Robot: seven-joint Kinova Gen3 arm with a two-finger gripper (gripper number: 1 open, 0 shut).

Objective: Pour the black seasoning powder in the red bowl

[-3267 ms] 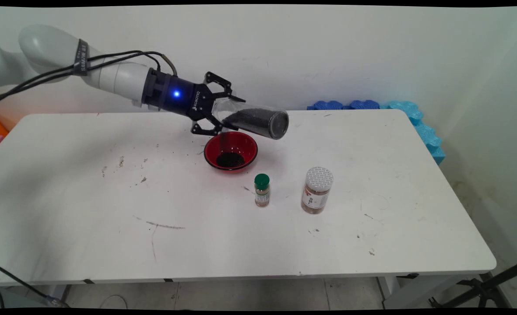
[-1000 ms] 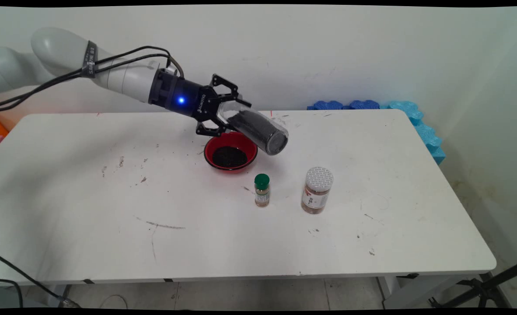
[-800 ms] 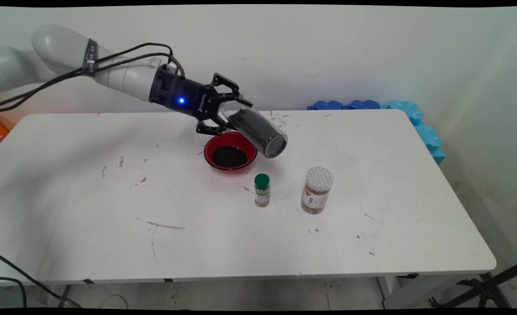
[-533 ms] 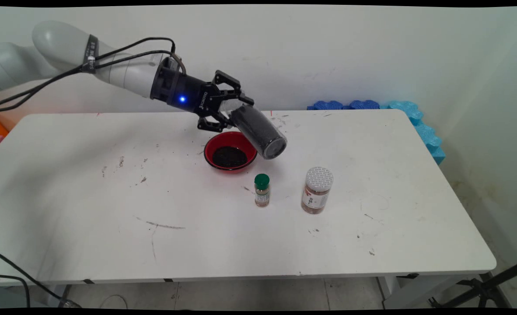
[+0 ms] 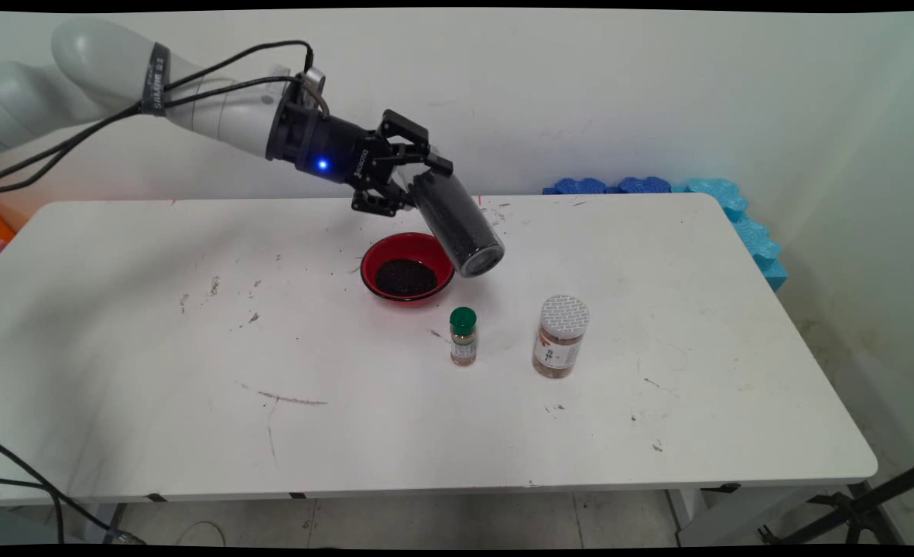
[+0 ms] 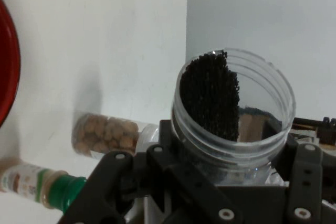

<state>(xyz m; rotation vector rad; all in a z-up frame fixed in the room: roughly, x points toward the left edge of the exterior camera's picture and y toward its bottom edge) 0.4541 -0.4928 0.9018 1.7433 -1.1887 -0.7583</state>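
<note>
One white tabletop (image 5: 155, 348) fills most of the scene, with a pale wall behind it and blue foam pieces (image 5: 735, 216) at its far right corner. Above its far middle, a white robot arm (image 5: 193, 108) reaches in from the upper left. Its black gripper (image 5: 409, 176) has its fingers (image 6: 307, 182) closed around a clear open jar (image 5: 457, 224) of black grains, tilted with its base down and to the right. Just below and left of the jar sits a red bowl (image 5: 408, 267) holding black grains. Nearer the front stand a white-capped jar (image 5: 560, 336) of brown contents and, left of it, a small green-capped bottle (image 5: 463, 336), both upright and apart.
</note>
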